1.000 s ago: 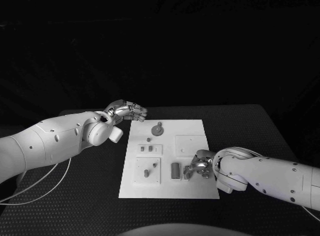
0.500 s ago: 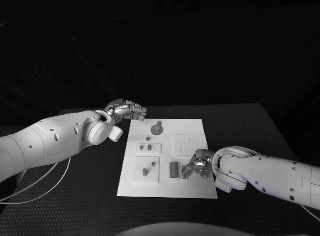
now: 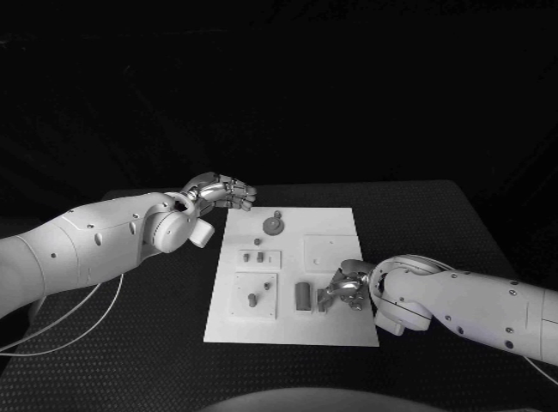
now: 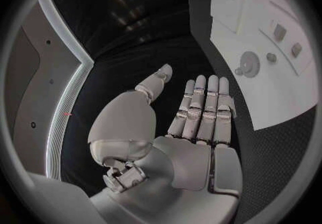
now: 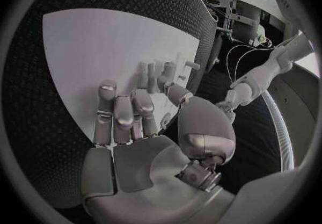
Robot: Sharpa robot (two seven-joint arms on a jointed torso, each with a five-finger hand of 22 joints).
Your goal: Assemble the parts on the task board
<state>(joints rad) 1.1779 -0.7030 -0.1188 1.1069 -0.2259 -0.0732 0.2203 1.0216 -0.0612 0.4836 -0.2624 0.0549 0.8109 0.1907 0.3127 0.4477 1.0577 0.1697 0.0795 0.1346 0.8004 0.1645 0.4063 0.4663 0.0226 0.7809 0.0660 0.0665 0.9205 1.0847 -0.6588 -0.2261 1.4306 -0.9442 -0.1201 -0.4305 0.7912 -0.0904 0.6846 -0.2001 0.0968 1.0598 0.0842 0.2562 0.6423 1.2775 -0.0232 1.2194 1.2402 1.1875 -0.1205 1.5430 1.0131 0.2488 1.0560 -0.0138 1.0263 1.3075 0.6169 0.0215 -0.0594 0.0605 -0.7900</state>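
Task board (image 3: 292, 283) and both hands unmoved since half a second ago.

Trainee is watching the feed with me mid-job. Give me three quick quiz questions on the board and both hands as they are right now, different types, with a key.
1. True or false: the left hand rests on the task board.
2. Which hand is over the task board's near right part, beside the upright parts? A) left B) right C) both
3. Fill in: the round disc-shaped part lies toward the board's ____ edge (near or far).

Key:
1. False. The left hand is off the board, by its far left corner, fingers extended, holding nothing.
2. B. The right hand is there; whether it grips a part cannot be told.
3. Far.
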